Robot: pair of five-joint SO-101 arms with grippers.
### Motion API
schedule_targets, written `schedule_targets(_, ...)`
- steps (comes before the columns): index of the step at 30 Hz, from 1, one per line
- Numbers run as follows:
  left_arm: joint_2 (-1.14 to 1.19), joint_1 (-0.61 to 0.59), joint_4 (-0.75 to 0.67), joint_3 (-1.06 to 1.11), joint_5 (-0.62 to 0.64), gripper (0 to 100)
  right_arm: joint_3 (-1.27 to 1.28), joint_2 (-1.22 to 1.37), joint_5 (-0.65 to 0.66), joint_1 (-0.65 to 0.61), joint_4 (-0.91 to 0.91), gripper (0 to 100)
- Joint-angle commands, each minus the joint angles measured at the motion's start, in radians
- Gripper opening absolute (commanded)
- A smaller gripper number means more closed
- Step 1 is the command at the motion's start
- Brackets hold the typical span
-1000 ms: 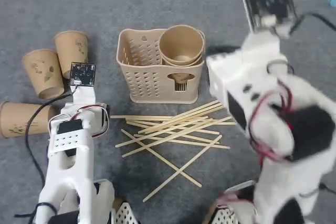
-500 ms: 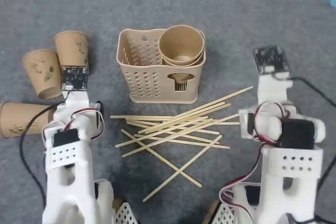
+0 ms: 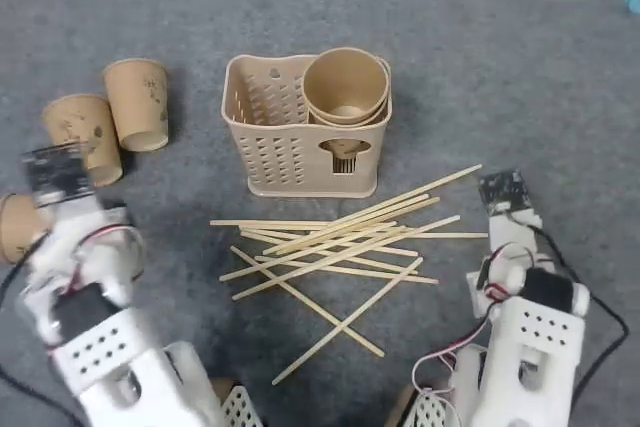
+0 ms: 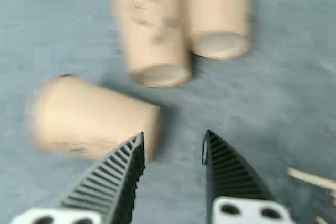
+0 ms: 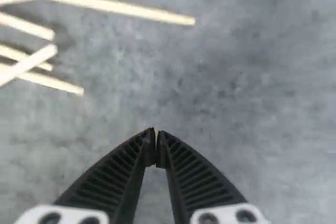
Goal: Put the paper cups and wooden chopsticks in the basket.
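The left hand (image 4: 173,137) hangs empty with its jaws a moderate way apart, low over the grey table (image 3: 520,77). One jaw tip is just beside the closed end of a paper cup lying on its side (image 4: 89,116). Past that cup, two more paper cups (image 4: 152,35) sit side by side, close together. In the blurred wrist view I cannot tell whether they stand upside down or lie tipped toward the camera. The right hand (image 5: 155,134) is pinched shut on nothing. It sits over bare table, just short of the nearest ends of the wooden chopsticks (image 3: 330,247). The chopsticks lie in a loose, crossed heap in front of the basket (image 3: 280,152), mostly fanned lengthwise, with a few angled out toward the arms. The basket is a beige, perforated tub standing upright in the middle of the table, with a nested stack of cups (image 3: 345,87) already in one end. By that showing the task looks partly done at best: some cups are in, three are out on the left, and apparently every chopstick is yet to be lifted. The cups are plain brown paper with a faint print, light and easy to crush. The chopsticks are thin, pale and overlapping.
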Motion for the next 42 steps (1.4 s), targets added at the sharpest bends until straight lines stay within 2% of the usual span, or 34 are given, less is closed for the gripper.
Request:
schedule_targets(1,-0.029,-0.133,0.068,-0.131,-0.006,11,0.091,-0.035,0.014,0.018,-0.131,2.2)
schedule_targets(3,-0.029,-0.176,0.098,-0.180,-0.011,5,0.133,-0.047,0.011,0.019,-0.179,2.2)
schedule_targets(5,-0.029,-0.206,0.106,-0.211,-0.011,1,0.127,-0.071,0.011,0.019,-0.147,2.2)
schedule_targets(12,0.012,-0.256,0.061,-0.252,-0.009,3,0.183,-0.179,0.018,0.019,-0.131,2.2)
schedule_targets(15,0.160,-0.258,0.058,-0.323,-0.006,3,0.201,-0.226,0.018,0.019,-0.128,2.2)
schedule_targets(21,0.629,-0.336,0.074,-0.622,-0.005,3,0.215,-0.275,0.020,0.019,-0.114,2.2)
schedule_targets(26,1.014,-0.405,0.219,-0.981,-0.003,3,0.216,-0.277,0.020,0.018,-0.114,2.2)
schedule_targets(32,1.396,-0.410,0.442,-1.383,-0.005,3,0.216,-0.277,0.020,0.015,-0.114,2.2)
schedule_targets(38,1.648,-0.365,0.597,-1.684,-0.005,3,0.216,-0.280,0.020,0.015,-0.114,2.2)
schedule_targets(42,1.740,-0.330,0.631,-1.788,-0.003,3,0.216,-0.285,0.020,0.015,-0.114,2.2)
